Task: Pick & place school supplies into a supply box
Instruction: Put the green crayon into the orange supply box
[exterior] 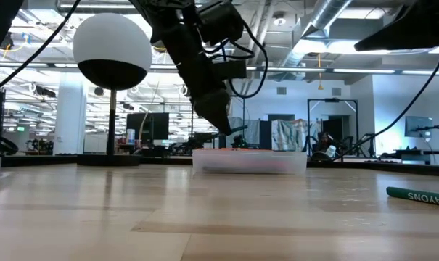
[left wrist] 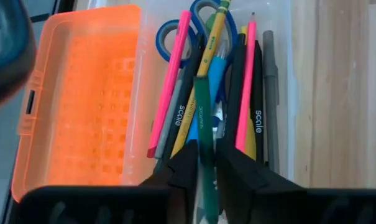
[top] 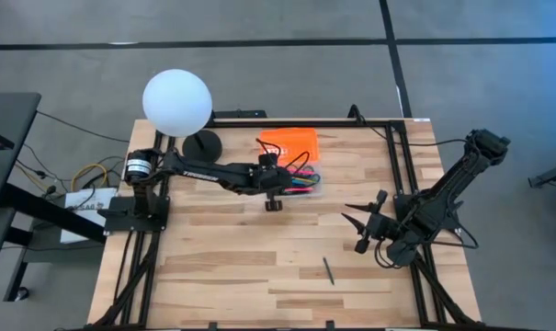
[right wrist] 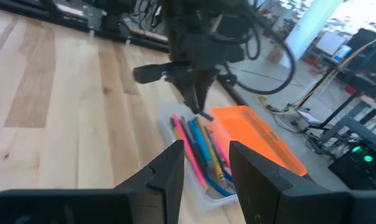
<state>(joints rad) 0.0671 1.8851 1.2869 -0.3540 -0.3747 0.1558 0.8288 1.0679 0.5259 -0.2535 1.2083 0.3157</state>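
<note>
Green pencil over the supply box, one item left on the tabletop.

Your left gripper (left wrist: 206, 171) is pinching a green pencil (left wrist: 204, 134) and holding it just above the supply box (top: 293, 161), whose clear base already holds pink, yellow, blue, black and grey pens and blue-handled scissors (left wrist: 194, 28); the orange lid (left wrist: 82, 99) lies open beside the base. You look close to finished: this pencil still needs releasing, and another green pencil (top: 329, 269) lies well apart from the supply box, on the bare tabletop (top: 213, 267) nearer your right gripper (top: 361, 223), which waits spread open and empty. The white globe lamp (top: 176, 102) stands near the supply box on the left arm's side; nothing blocks the drop, though the base is crowded.
</note>
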